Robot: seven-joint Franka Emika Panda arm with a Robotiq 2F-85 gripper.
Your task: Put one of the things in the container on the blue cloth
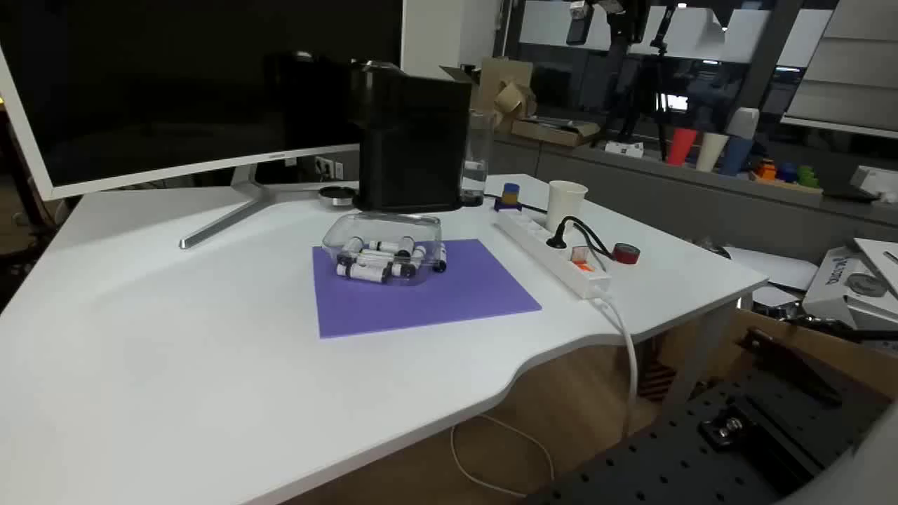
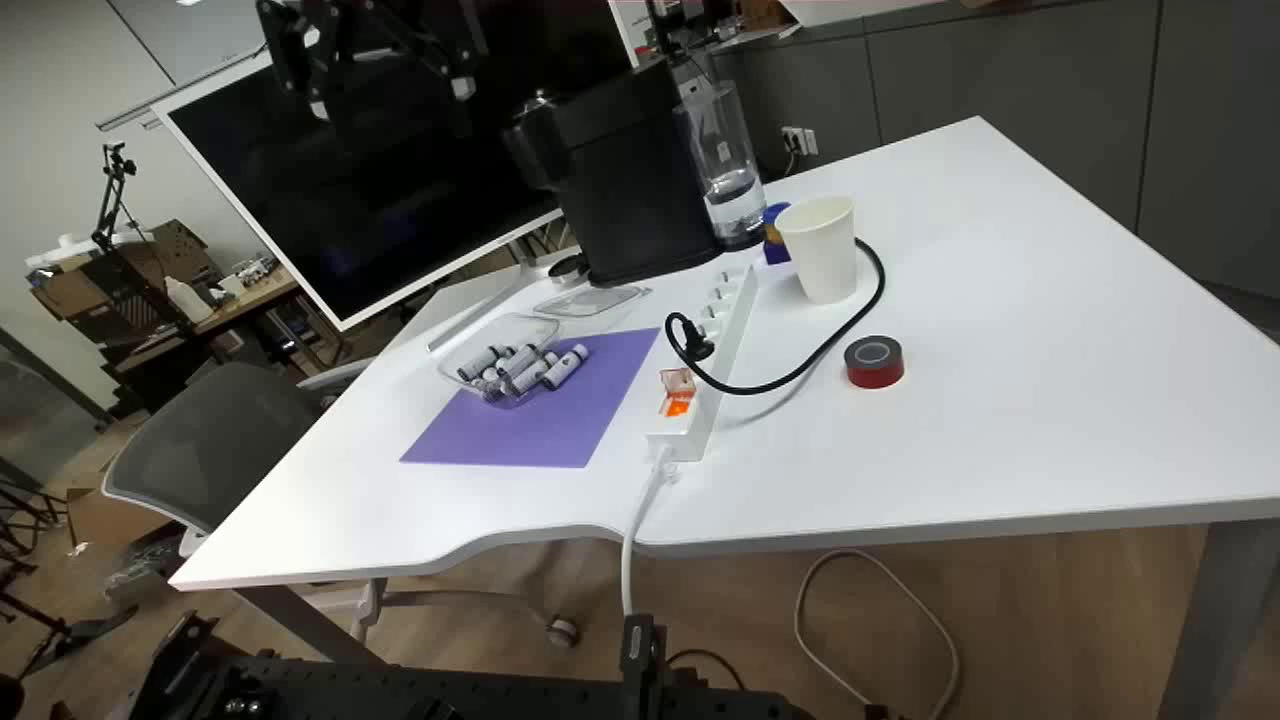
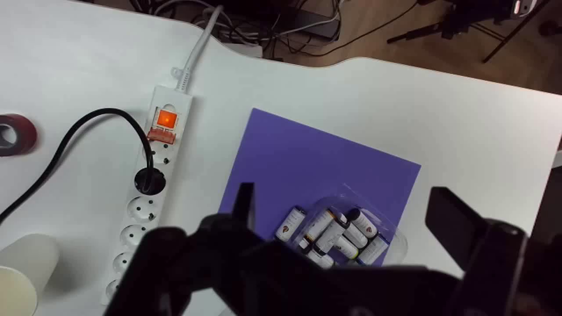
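Observation:
The things are small bottles with whitish labels and mostly dark caps. Several lie heaped [image 1: 375, 257] in a clear plastic tub, the container [image 1: 382, 228], which shows in both exterior views [image 2: 500, 335]. The tub sits partly on the flat violet-blue cloth [image 1: 435, 305]; the cloth also shows in the wrist view [image 3: 325, 153]. One bottle [image 3: 290, 224] lies on the cloth just outside the tub's wall. My gripper [image 3: 342, 191] is open and empty, its fingers apart, above the tub. In an exterior view the gripper [image 2: 390, 98] hangs high before the monitor. My gripper hides part of the tub.
A white power strip [image 1: 554, 256] with a black plug and cable lies beside the cloth. A paper cup [image 2: 822, 250] and red tape roll [image 2: 874, 362] stand beyond it. A black machine [image 1: 414, 140], a clear lid [image 2: 590, 300] and a monitor [image 1: 196, 91] are behind the tub.

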